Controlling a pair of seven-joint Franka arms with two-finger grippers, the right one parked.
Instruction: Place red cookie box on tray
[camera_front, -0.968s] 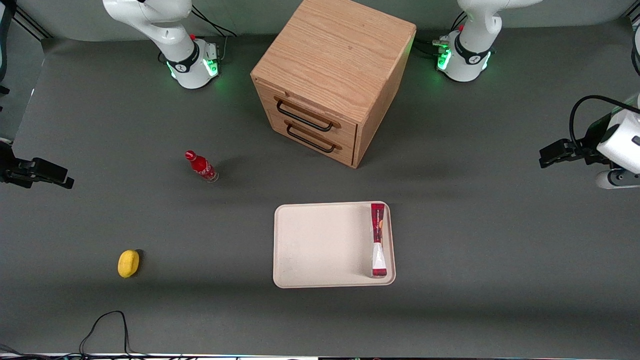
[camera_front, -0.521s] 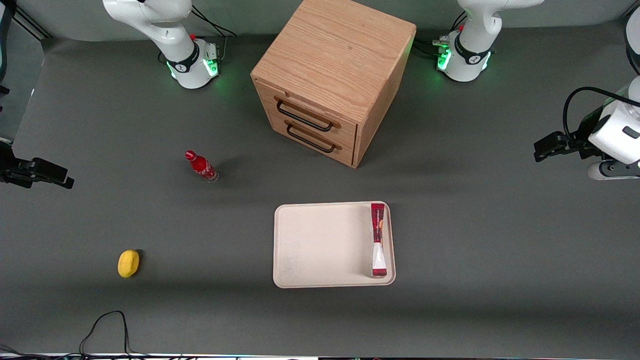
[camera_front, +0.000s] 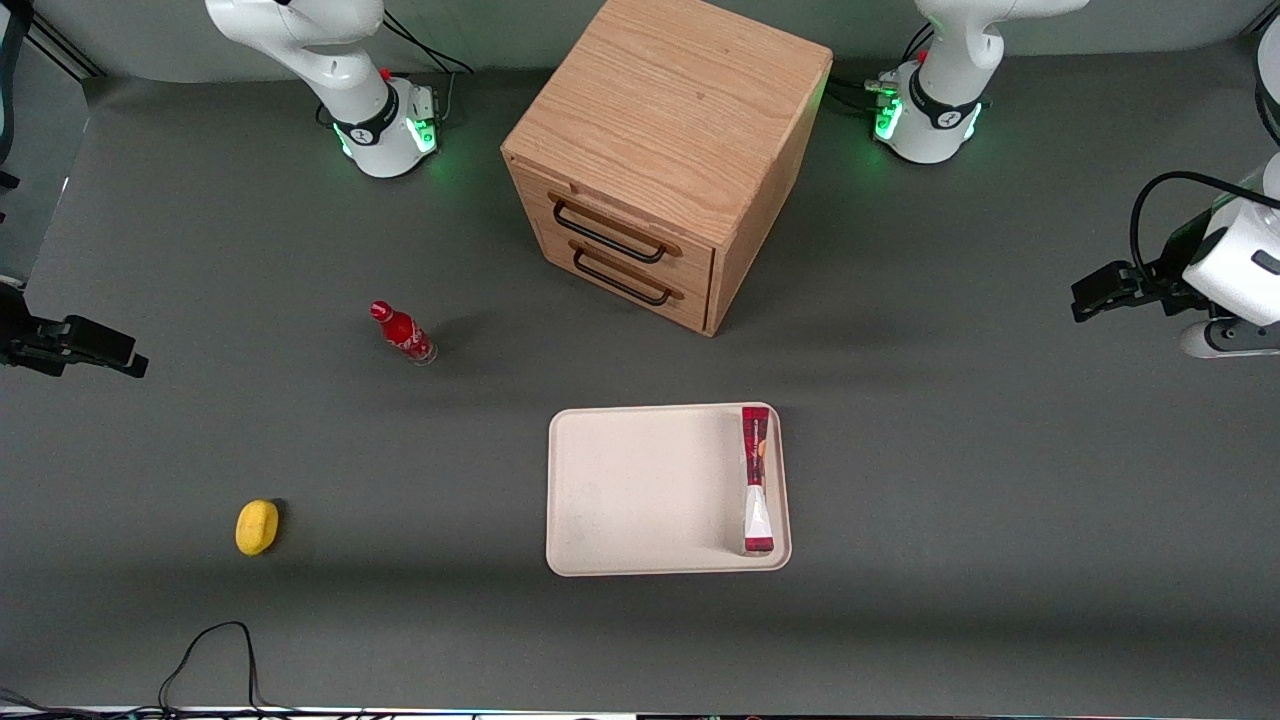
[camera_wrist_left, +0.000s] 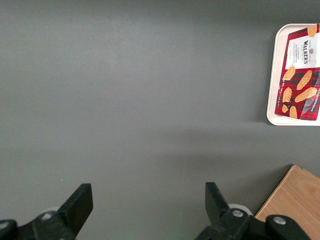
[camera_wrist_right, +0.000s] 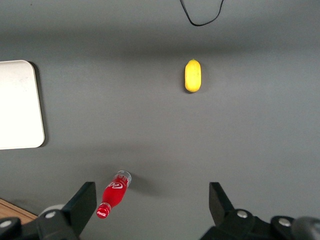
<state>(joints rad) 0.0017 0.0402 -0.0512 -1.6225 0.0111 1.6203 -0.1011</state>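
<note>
**Box on the tray, arm drawn back**

While the red cookie box (camera_front: 756, 480) lies inside the tray (camera_front: 640, 490), along the rim toward the working arm's end of the tabletop (camera_front: 950, 500), the pincer (camera_front: 1090, 297) hangs well apart from it, above bare tabletop near that end. Its fingers (camera_wrist_left: 78, 204) stand spread wide with nothing between them. Over the last second the arm has shifted only slightly, drifting a little toward the tray and then easing back, while the box and tray have not moved at all. That reads as a retreat after release, so the placing looks done: the box stands on its long narrow side, wholly within the rim, its white end nearer the front camera and its long side parallel to the tray's short edge.

By count: one red cookie box, one tray, one wooden drawer cabinet (camera_front: 665, 160) with two drawers, each bearing a dark handle, standing farther from the front camera than the tray. Toward the parked arm's end lie one small red bottle (camera_front: 402, 332) and one yellow lemon-like fruit (camera_front: 257, 527), both well apart from the tray. One black cable (camera_front: 215, 655) loops at the tabletop's near edge.
</note>
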